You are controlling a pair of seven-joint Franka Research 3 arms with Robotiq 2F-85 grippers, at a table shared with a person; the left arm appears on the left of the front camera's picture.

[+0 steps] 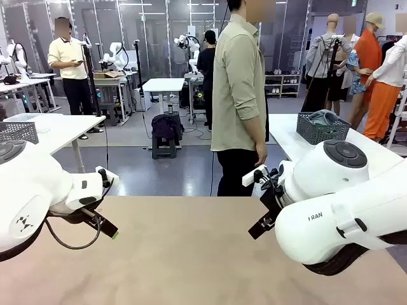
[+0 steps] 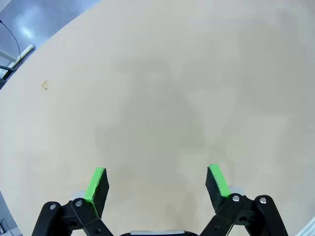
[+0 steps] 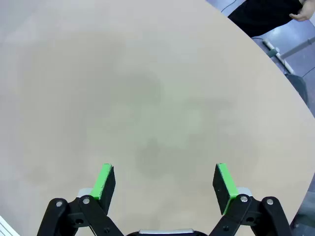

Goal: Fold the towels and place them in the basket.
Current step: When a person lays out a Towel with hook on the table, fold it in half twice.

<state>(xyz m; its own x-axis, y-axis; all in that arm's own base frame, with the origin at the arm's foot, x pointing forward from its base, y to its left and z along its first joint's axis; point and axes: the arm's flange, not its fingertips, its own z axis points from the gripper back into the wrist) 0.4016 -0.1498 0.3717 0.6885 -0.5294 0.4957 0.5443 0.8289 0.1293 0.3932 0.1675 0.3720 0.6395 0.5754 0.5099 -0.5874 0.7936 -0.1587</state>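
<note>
My left gripper (image 1: 109,230) hangs open over the left of the beige table (image 1: 191,254). In the left wrist view the left gripper (image 2: 157,184) has its green pads wide apart above bare tabletop (image 2: 162,88). Opposite it, my right gripper (image 1: 262,223) is open over the right side, and in its own view the right gripper (image 3: 165,184) holds nothing above the bare tabletop (image 3: 138,83). A dark grey mesh basket (image 1: 321,129) stands on a white table behind at the right, with what looks like a pale blue-grey towel (image 1: 323,116) in it.
A person (image 1: 238,95) in an olive shirt stands at the table's far edge, arms down; a hand (image 3: 301,14) shows at the top right of the right wrist view. Another mesh basket (image 1: 18,131) sits on a white table at the far left.
</note>
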